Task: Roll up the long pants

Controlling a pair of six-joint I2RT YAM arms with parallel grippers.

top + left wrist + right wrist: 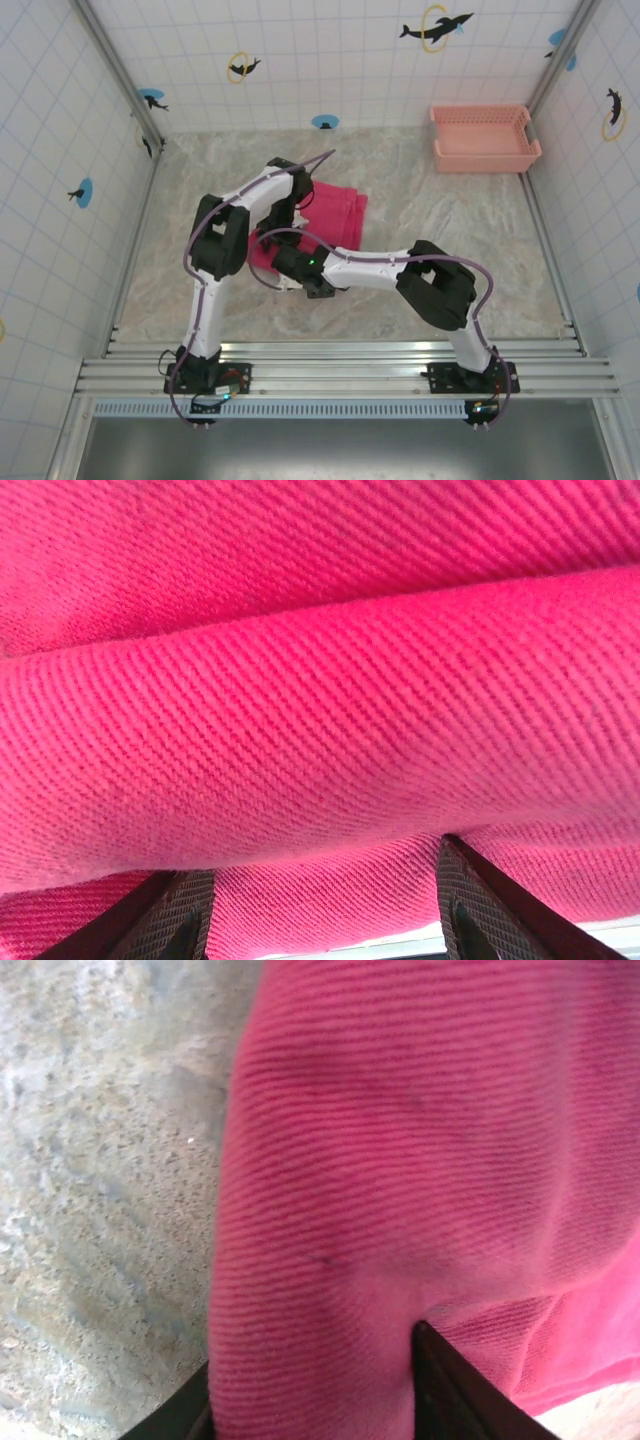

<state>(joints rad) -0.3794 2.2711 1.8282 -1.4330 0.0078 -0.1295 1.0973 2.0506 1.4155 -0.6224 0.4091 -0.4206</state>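
- Between the right fingers, a thick fold of the long pants sits, not yet pinched.
- Left fingers stand apart against the rolled fabric; whether they grip it, I cannot tell.
- Long pants lie mid-counter.

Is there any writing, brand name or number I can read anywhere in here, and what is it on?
None: no word, number or brand can be read.
The wall tiles carry only dolphin stickers, no writing.
The pink basket, the long pants, the left arm and the right arm show no legible marks.
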